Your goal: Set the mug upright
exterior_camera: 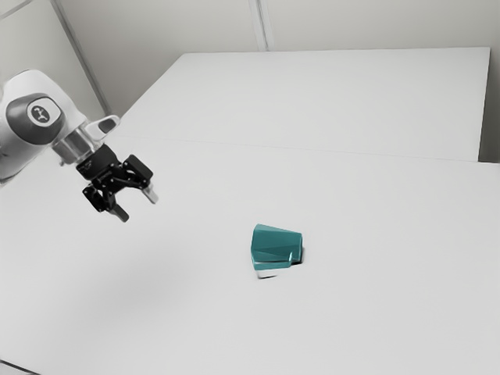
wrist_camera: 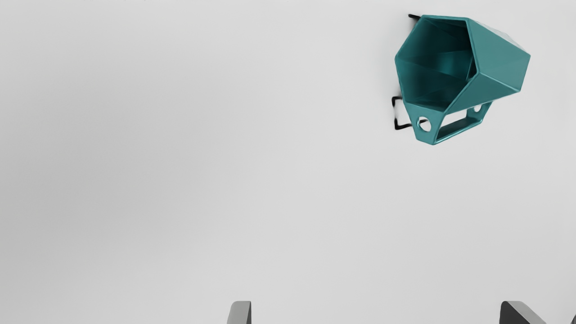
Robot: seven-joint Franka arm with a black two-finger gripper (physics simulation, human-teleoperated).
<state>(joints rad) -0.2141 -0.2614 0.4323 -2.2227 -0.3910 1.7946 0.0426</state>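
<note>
The gripper (exterior_camera: 136,203) stands open and empty above the table (exterior_camera: 367,320), its two fingers spread well apart with nothing between them. In the exterior view it points down at a slant, toward that view's right, and its black body (exterior_camera: 105,168) joins the white arm (exterior_camera: 33,117), which comes in from the exterior view's left. In the wrist view the grey tips (wrist_camera: 240,312) show with a wide gap between them, and neither touches anything. Beyond them, well apart from the gripper, the teal mug (wrist_camera: 499,63) lies on its side on the table, not upright. It has flat, angular faces and narrows from its mouth to its base. The open mouth (wrist_camera: 434,67) faces the exterior view's left, roughly toward the arm's side, and the wrist view looks into its darker inside. The handle (wrist_camera: 459,128) sticks out from the mug's side, an angular loop with a round hole at each end. Thin dark marks (wrist_camera: 396,123) show on the table just beside the mouth and handle. Farther out, a faint seam (exterior_camera: 297,149) crosses the white surface in the exterior view, and pale walls (exterior_camera: 375,23) stand behind.
</note>
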